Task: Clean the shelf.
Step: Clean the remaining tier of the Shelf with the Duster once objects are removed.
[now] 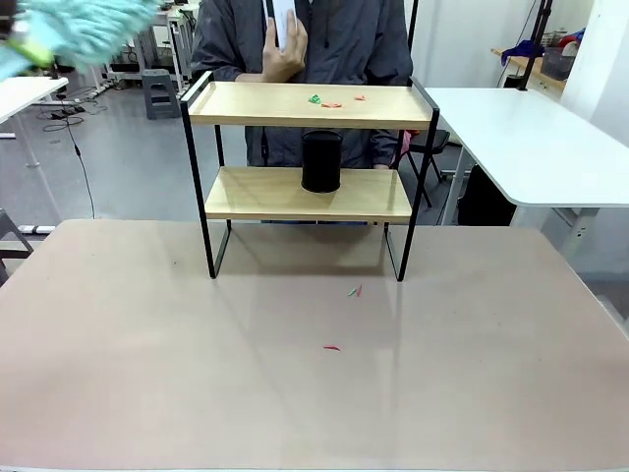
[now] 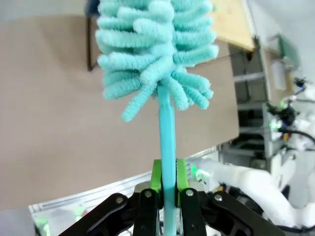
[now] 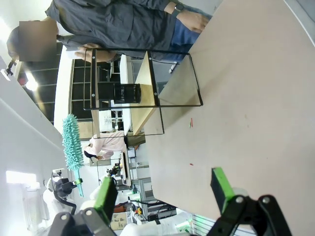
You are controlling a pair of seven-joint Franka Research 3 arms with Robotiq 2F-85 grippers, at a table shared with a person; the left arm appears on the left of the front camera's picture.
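Front view: surface (image 1: 147, 374), shelf (image 1: 256, 103) upright at its far middle. Left tool (image 2: 169, 173) clamped on teal duster (image 2: 155, 44) handle. Right tool (image 3: 164, 189) wide, empty. Black cup (image 1: 321, 160) on lower board; coloured scraps (image 1: 314, 98) on top board.

No words, numbers or labels can be read. Nothing on the shelf (image 1: 256, 103) or the tabletop (image 1: 197, 374) has clear print.

Up left of the shelf (image 1: 256, 103) the teal duster (image 1: 84, 29) is a blur, cropped at the edge. The scraps (image 1: 316, 98) on its top board are too small to identify
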